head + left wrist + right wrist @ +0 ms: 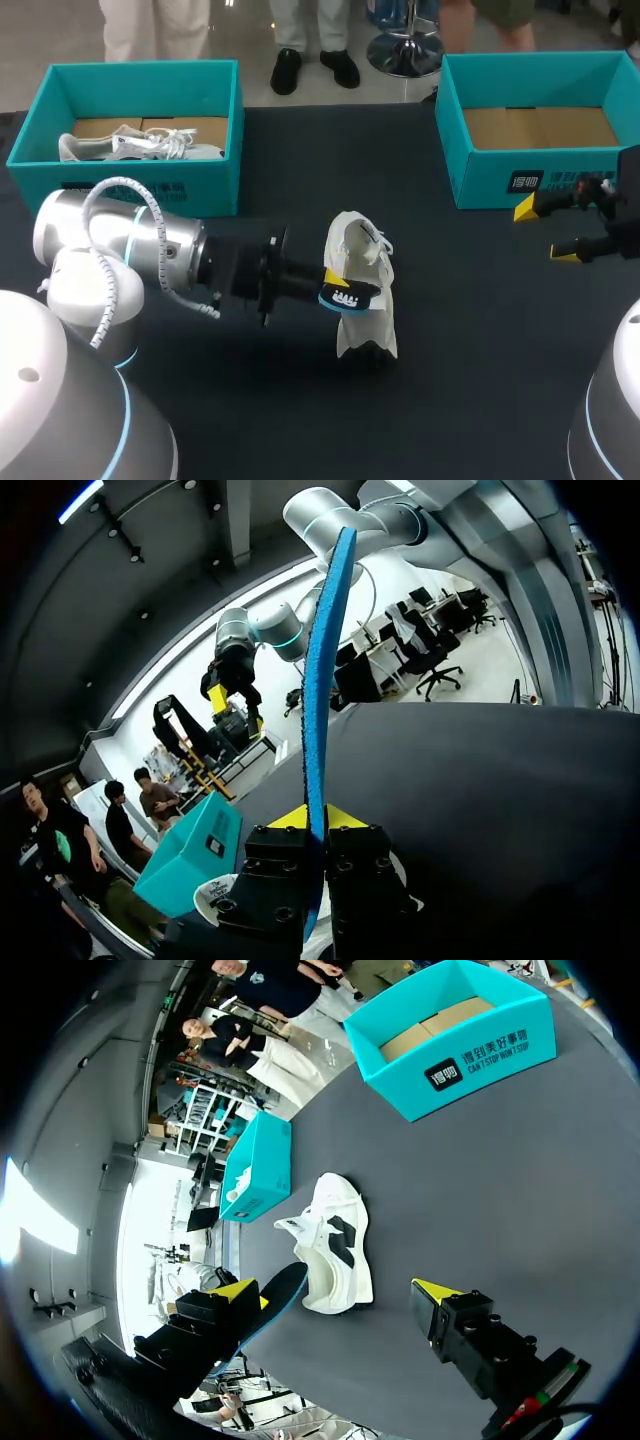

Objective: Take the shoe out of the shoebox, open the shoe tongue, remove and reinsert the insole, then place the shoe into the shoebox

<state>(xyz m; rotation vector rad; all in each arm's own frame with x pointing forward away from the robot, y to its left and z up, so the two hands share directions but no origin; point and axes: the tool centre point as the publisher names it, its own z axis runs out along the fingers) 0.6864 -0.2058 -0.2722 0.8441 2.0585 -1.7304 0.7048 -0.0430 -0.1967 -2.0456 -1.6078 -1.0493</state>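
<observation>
One relation matters here. The left gripper (345, 290) has its jaws pinched on the blue insole (322, 680), which sticks straight out ahead of them on edge. The white shoe (365, 320) sits right up against the jaws, at 3 o'clock from the wrist in the head view. The shoe's long axis runs roughly 12 to 6 on the dark surface (470, 380), so the insole crosses it rather than lining up. My guess is it needs turning before it'll slide in. Can't tell which end is the toe. Meanwhile the right gripper (545, 232) hangs wide open well off at 3 o'clock, beside the shoebox (480, 190), so the left arm's clearly nearer.
</observation>
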